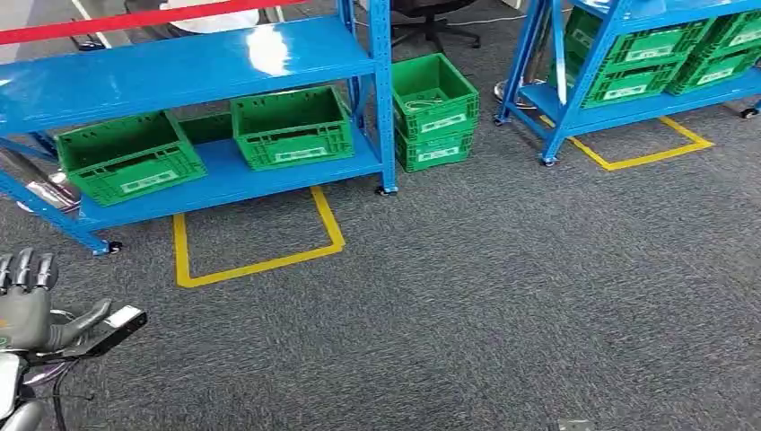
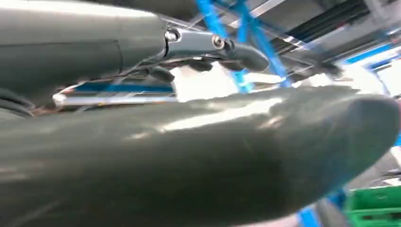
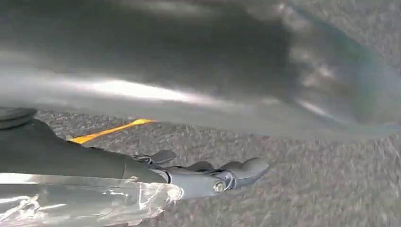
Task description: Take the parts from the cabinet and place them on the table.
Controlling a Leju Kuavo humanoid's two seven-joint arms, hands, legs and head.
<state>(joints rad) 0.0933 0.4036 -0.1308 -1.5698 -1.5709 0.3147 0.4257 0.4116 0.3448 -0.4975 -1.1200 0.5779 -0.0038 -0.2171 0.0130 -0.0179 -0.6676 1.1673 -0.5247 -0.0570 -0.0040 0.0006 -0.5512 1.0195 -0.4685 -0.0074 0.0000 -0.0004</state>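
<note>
At 8 o'clock in the head view, left hand (image 1: 31,305) raised, fingers upright, thumb out sideways; whether it grips anything, cannot tell. Right hand (image 3: 208,177) extended over grey carpet (image 1: 502,296), fingers straight (a clear plastic bag (image 3: 80,201) lies against them). Blue cabinet (image 1: 179,67) at 11 o'clock, green crates (image 1: 292,126) on its lower shelf; parts not discernible.

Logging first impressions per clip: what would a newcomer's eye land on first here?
The blue shelving rack at upper left, with two green crates on its lower shelf, stands over a yellow floor outline on grey carpet. Two more green crates are stacked beside the rack's right post. The robot's left hand is raised at lower left, fingers upright.
</note>
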